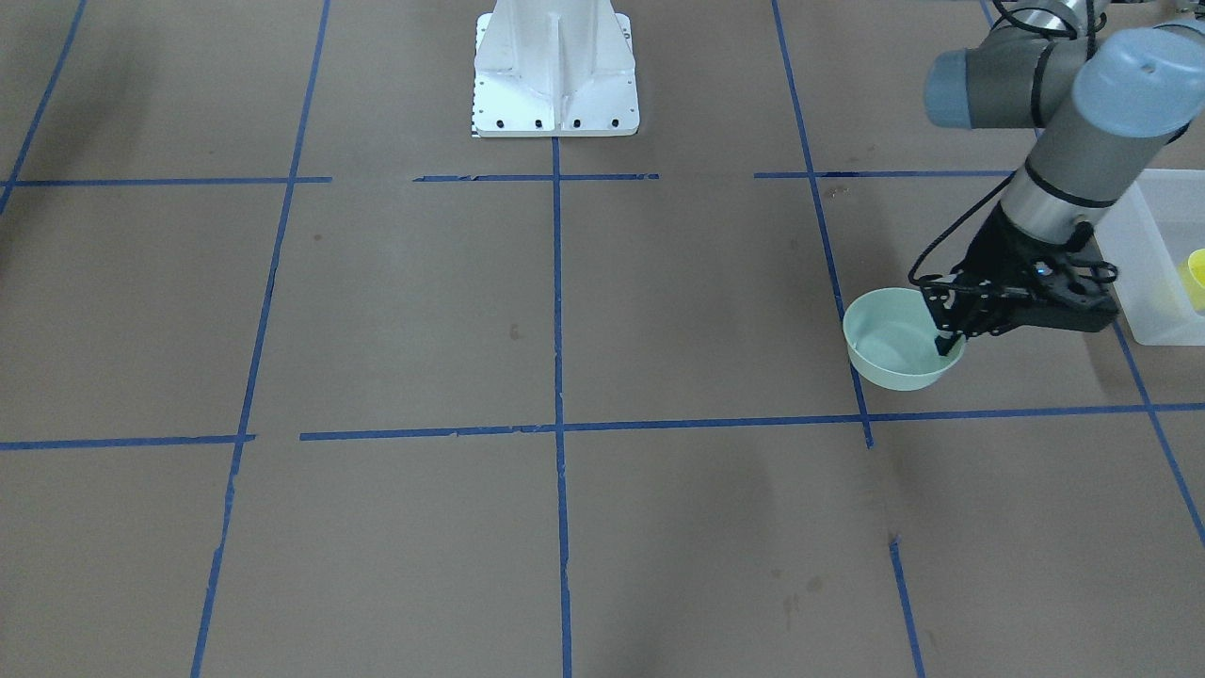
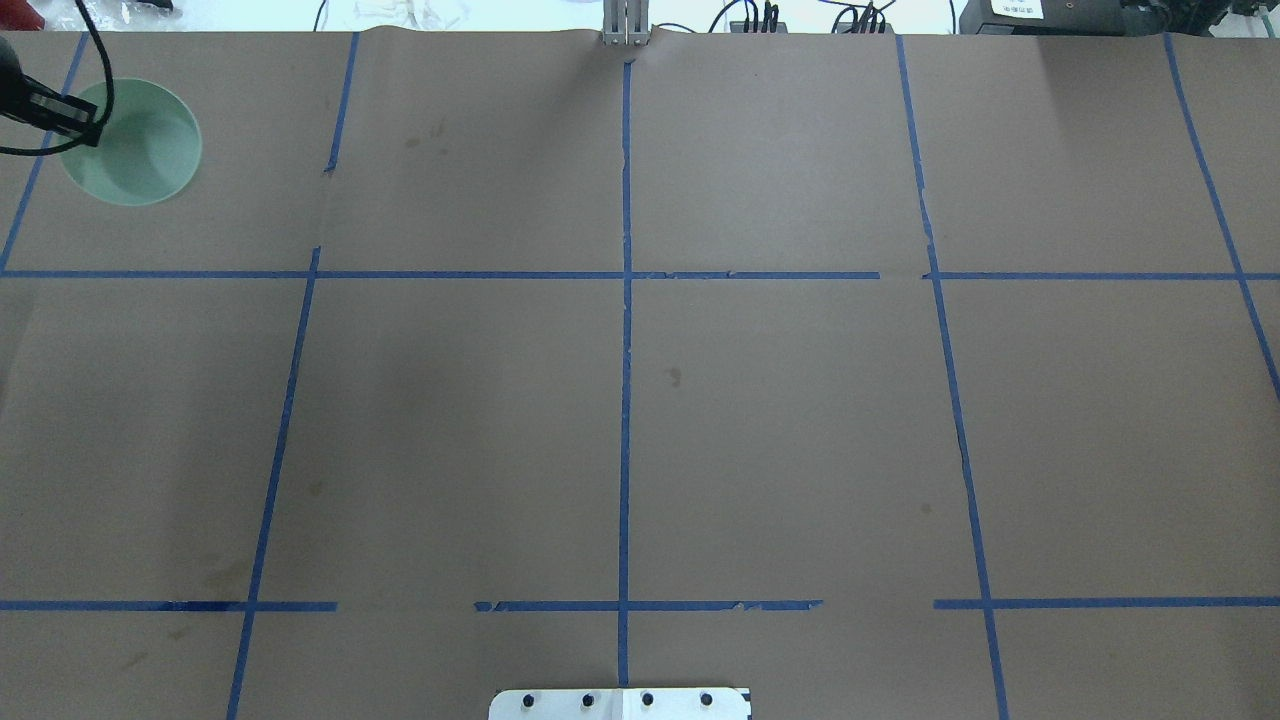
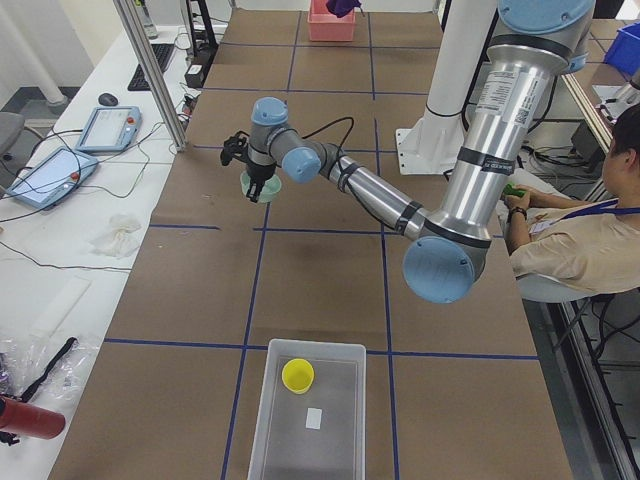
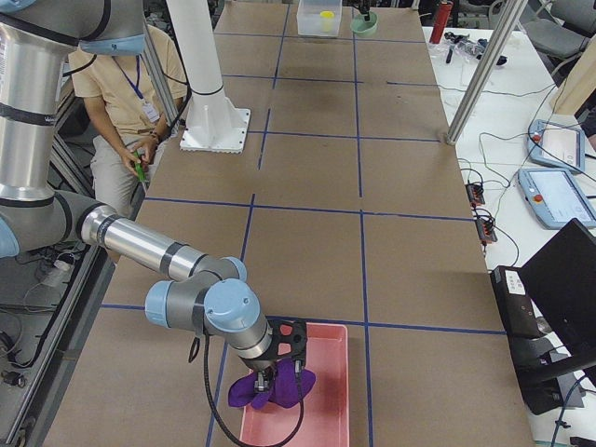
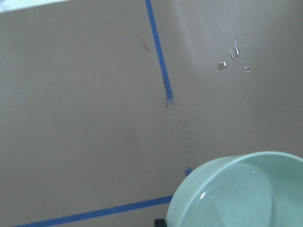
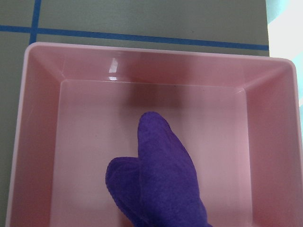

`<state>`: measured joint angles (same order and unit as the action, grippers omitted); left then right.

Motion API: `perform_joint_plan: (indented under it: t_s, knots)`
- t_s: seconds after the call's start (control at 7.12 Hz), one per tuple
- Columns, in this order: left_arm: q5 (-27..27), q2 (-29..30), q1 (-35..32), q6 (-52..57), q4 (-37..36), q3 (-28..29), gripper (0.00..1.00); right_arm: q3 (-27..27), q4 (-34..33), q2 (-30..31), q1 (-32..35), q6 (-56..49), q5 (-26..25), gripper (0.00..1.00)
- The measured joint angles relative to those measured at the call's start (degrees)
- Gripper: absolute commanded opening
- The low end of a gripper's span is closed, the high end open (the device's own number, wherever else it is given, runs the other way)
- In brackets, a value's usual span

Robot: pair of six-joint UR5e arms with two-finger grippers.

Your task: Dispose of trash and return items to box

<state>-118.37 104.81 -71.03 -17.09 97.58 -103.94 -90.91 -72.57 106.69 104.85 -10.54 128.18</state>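
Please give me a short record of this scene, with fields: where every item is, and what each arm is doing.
mint bowl: upright, outside the box, on the robot's left side of the table
left gripper: jaws shut on the bowl's rim, one finger inside the bowl
yellow cup: upright inside the box
box: translucent, at the table's left end
right gripper: over the pink bin, with the purple cloth hanging under it; state of jaws cannot be told
remaining: bowl not yet in box
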Motion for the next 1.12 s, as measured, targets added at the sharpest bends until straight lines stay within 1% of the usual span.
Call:
perform_joint_plan:
  t_s: [0.14, 0.28, 0.56, 0.7, 0.84, 0.98, 1.12]
  knots:
    - [-0.09, -2.29, -5.36, 9.59, -0.5, 0.73, 0.0, 1.1, 0.07, -1.22, -0.16, 1.72, 0.22, 1.0]
    - [-0.2, -4.44, -11.03, 19.3, -0.56, 2.78, 0.0, 1.47, 0.19, -2.2, -0.45, 3.38, 0.68, 1.0]
    - [-0.27, -7.66, -21.45, 38.12, 0.4, 10.8, 0.0, 1.2, 0.16, -5.61, -1.23, 5.12, 4.39, 1.0]
    - [-0.26, -10.37, -24.9, 44.36, 2.22, 13.99, 0.0, 0.47, 0.11, -7.51, -2.02, 6.43, 6.56, 1.0]
    - [-0.24, -14.25, -27.13, 47.99, 4.81, 15.9, 0.0, -1.48, 0.04, -8.94, -3.65, 9.35, 8.0, 1.0]
    - [-0.33, -17.96, -28.22, 49.37, 6.65, 17.17, 0.0, -4.6, -0.05, -9.73, -6.07, 14.41, 8.78, 1.0]
    - [-1.34, -20.22, -28.6, 49.58, 7.44, 19.51, 0.0, -7.35, -0.09, -10.19, -8.23, 19.46, 9.14, 1.0]
